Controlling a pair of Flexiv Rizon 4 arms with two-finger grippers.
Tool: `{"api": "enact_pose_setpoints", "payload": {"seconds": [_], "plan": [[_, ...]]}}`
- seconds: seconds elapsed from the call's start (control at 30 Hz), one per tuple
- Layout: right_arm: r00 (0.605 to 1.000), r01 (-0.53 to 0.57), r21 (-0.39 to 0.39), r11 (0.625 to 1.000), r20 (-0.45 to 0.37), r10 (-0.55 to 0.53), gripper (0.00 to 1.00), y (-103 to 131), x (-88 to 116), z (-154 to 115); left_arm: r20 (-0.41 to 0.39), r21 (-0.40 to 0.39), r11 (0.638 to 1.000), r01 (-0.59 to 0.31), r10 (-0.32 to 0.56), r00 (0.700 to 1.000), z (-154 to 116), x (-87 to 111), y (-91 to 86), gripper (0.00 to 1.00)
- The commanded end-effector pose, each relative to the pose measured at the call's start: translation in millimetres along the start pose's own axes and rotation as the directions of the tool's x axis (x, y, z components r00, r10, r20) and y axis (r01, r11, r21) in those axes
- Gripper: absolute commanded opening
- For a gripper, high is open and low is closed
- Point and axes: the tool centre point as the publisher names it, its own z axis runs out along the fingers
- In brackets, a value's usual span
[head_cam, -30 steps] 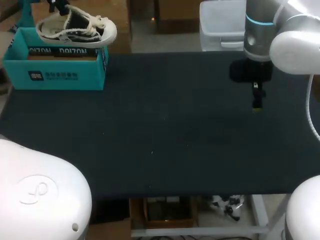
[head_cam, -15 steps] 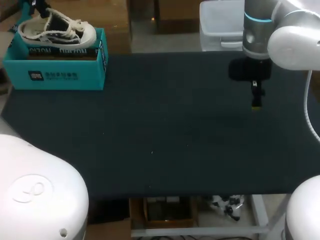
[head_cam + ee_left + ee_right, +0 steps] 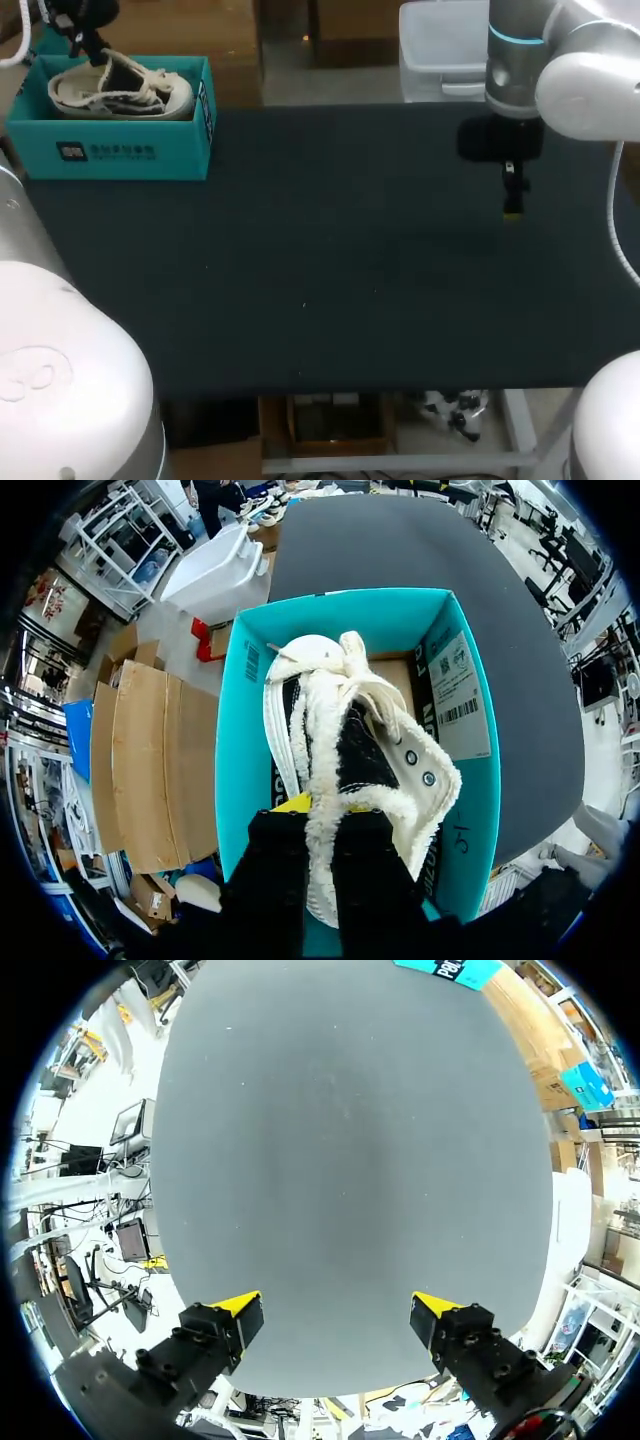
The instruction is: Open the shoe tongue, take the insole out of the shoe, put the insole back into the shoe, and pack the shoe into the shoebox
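Dark print on shoebox [image 3: 110, 150] front wall, barcode sticker [image 3: 455, 695] on inner wall; none clearly readable

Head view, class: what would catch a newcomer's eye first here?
The teal shoebox at the table's far left corner, with the black-and-white shoe lying inside and the left gripper shut on its heel end. Across the dark table, the right gripper hangs open above it.

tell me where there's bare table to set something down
Table is bare from the shoebox across to the right gripper, and all along the near edge. Crowded only inside the shoebox: the shoe fills it, left gripper shut on it.
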Motion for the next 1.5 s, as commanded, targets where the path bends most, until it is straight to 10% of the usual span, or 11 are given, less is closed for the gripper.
{"api": "enact_pose_setpoints", "payload": {"seconds": [0.03,0.27,0.33,0.37,0.4,0.73,1.5], "plan": [[1.000,0.001,-0.001,1.000,0.000,-0.001,1.00,-1,0,0,-0.192,0.029,1.000,-0.004,0.010,0.981,28,-13.7,9.6,0.00],[1.000,0.001,-0.001,1.000,0.000,-0.001,1.00,-1,0,0,-0.231,-0.010,1.000,-0.026,0.023,0.973,50,-10.1,15.3,0.00],[1.000,0.001,-0.001,1.000,0.000,-0.001,1.00,-1,0,0,-0.235,-0.014,0.999,-0.029,0.025,0.972,52,-8.2,16.7,0.49],[1.000,0.001,-0.001,1.000,0.000,-0.001,1.00,-1,0,0,-0.237,-0.018,0.999,-0.028,0.022,0.971,53,-7.5,17.3,0.91],[1.000,0.001,-0.001,1.000,0.000,-0.001,1.00,-1,0,0,-0.238,-0.020,0.999,-0.026,0.021,0.971,54,-6.8,18.1,1.00],[1.000,0.001,-0.001,1.000,0.000,-0.001,1.00,-1,0,0,-0.203,0.019,1.000,0.008,-0.004,0.979,21,4.5,8.0,1.00],[1.000,0.001,-0.001,1.000,0.000,-0.001,1.00,-1,0,0,-0.076,-0.069,0.997,0.032,-0.038,0.996,-62,102.0,-148.1,1.00]]}}
